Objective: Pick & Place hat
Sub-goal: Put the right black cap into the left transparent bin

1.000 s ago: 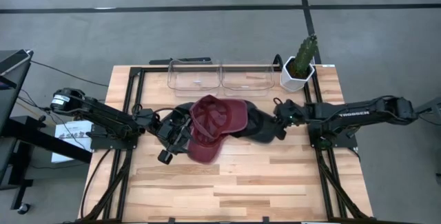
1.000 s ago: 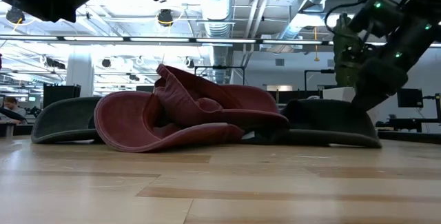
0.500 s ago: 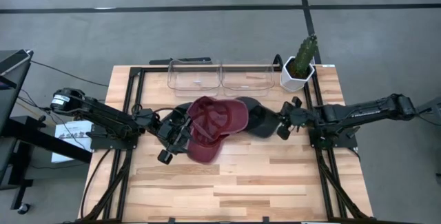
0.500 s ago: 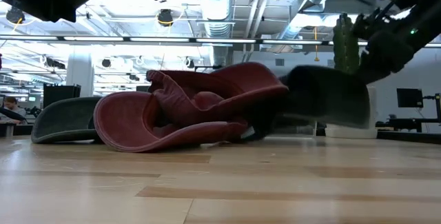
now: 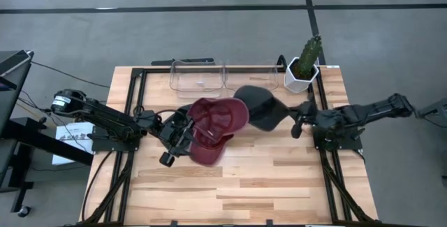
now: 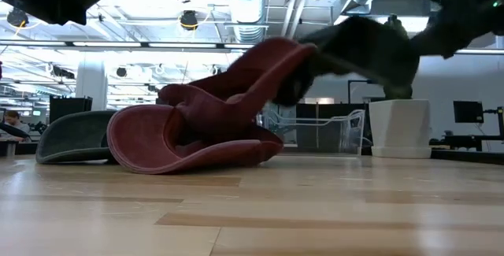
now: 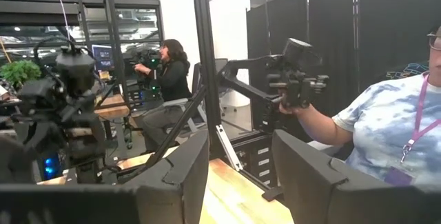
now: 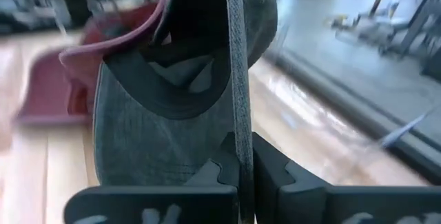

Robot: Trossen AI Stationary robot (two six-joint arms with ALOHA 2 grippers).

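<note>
Hats overlap at mid-desk: the right tool [image 5: 296,119] is clamped thin on the edge of a grey hat [image 5: 257,107], lifting it clear of the desk [image 5: 279,185] beside the red hat [image 5: 213,126]. Soft, light cloth sags, so the stiffer rim seems the best hold. The left tool [image 5: 183,135] waits, fingers apart, high above the desk.

Both arms are dark, slender and jointed, the left arm [image 5: 105,119] trailing black cables with a pale round cap at its nine o'clock end, the right arm [image 5: 363,112] matte black, each gripper built of blocky black fingers [image 8: 289,176].
</note>
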